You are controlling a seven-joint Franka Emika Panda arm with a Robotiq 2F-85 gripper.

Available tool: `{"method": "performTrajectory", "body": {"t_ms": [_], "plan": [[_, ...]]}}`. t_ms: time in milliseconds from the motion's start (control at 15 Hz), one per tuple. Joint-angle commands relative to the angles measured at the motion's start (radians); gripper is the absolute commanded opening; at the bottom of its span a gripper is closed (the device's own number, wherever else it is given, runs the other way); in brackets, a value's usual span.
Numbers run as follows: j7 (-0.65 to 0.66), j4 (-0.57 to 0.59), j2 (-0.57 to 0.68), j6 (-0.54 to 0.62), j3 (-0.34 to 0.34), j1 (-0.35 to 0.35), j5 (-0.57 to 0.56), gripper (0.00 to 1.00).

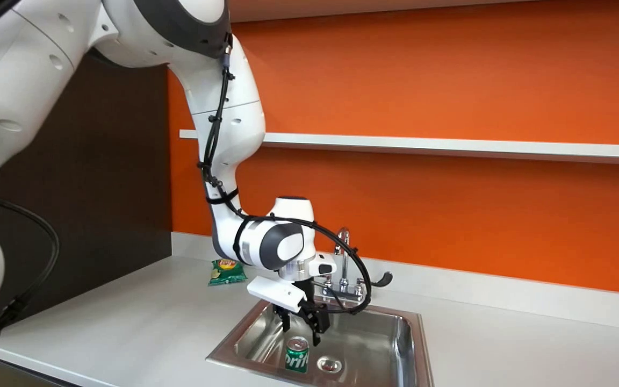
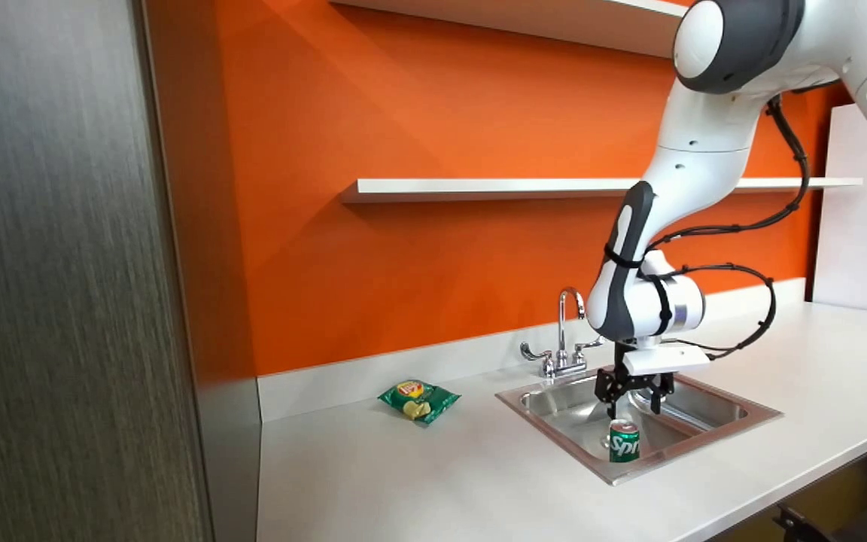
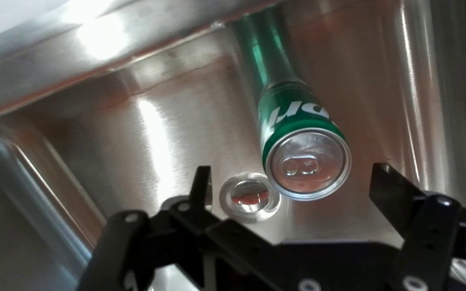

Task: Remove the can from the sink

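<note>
Nearest: white arm (image 1: 239, 123), reaching over the counter (image 2: 403, 482), gripper (image 3: 293, 173) hanging over the sink (image 1: 420, 344). Fingers (image 3: 395, 198) spread wide, one either side of the can (image 3: 301, 141) as the wrist view has it, with a gap at both. Fingertip height against the lid (image 3: 310, 165) is hard to judge from these angles. Can: green, white lettering, upright inside the sink, close to its near edge in both exterior views; lid faces the wrist camera. Drain (image 3: 250, 198) just beside it on the sink floor. Sink is shiny metal, set into the white counter. Behind it stands the chrome faucet (image 2: 561, 342), showing beside the arm's lower end in both exterior views. Green chip bag (image 2: 418, 401) lies on the counter near the pale backsplash (image 2: 328, 385), well apart from the sink, yellow and red print on its front. Farther back: orange wall (image 1: 449, 215), white shelf (image 1: 449, 144) running across it. Dark panel (image 1: 110, 161) stands at the counter's end, on the chip bag's side.
</note>
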Motion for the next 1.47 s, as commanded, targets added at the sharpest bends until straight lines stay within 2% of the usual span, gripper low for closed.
{"method": "performTrajectory", "body": {"t_ms": [0, 1067, 1133, 1200, 1333, 1400], "plan": [[0.036, 0.050, 0.057, 0.004, 0.009, 0.002, -0.007, 1.00], [0.066, 0.142, 0.179, 0.007, -0.001, 0.050, -0.015, 1.00], [0.066, 0.146, 0.183, 0.008, 0.000, 0.050, -0.014, 0.97], [0.067, 0.149, 0.186, 0.006, 0.000, 0.051, -0.014, 0.73], [0.068, 0.151, 0.188, 0.007, 0.003, 0.051, -0.013, 0.69], [0.068, 0.151, 0.186, 0.005, 0.003, 0.052, -0.013, 0.62]]}}
